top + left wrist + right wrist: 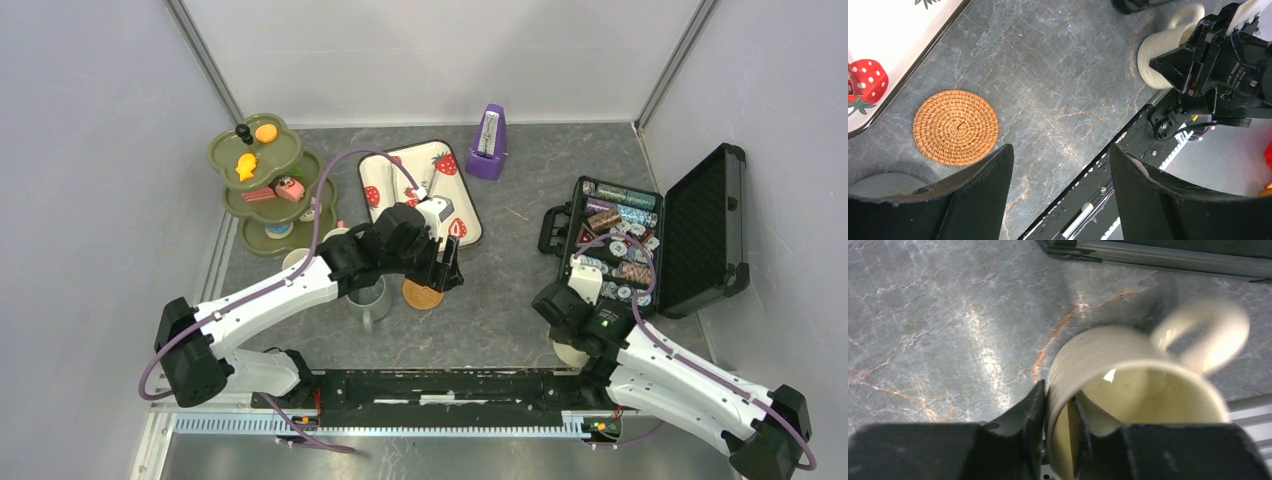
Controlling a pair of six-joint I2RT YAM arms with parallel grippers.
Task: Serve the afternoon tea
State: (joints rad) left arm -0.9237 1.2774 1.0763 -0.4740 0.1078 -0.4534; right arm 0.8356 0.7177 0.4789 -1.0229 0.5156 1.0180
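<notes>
- Right gripper is still closing on the wall of the cream mug. One finger is inside the cup and the other outside, on the side away from the handle.
- From where I stand, this mug is near the front edge of the table, close to the black case. I cannot tell if its bottom touches the table or is a little lifted.
- Left gripper is wide open and holds nothing. It hangs well above the table, and the woven coaster lies just beside it.
- Next to the coaster stands the grey-green mug, and the strawberry tray is behind it.
- I think the grip is the main danger. It will pinch only one thin, smooth wall, so the weight of the handle side can turn the mug or let it slip out.
- If the mug goes toward the coaster, the left arm is in the way, and the two arms could hit each other.
- A mug set half on the edge of the coaster would stand tilted and could fall against the grey-green mug.
- Far left, well apart, the stand carries the pastries.
</notes>
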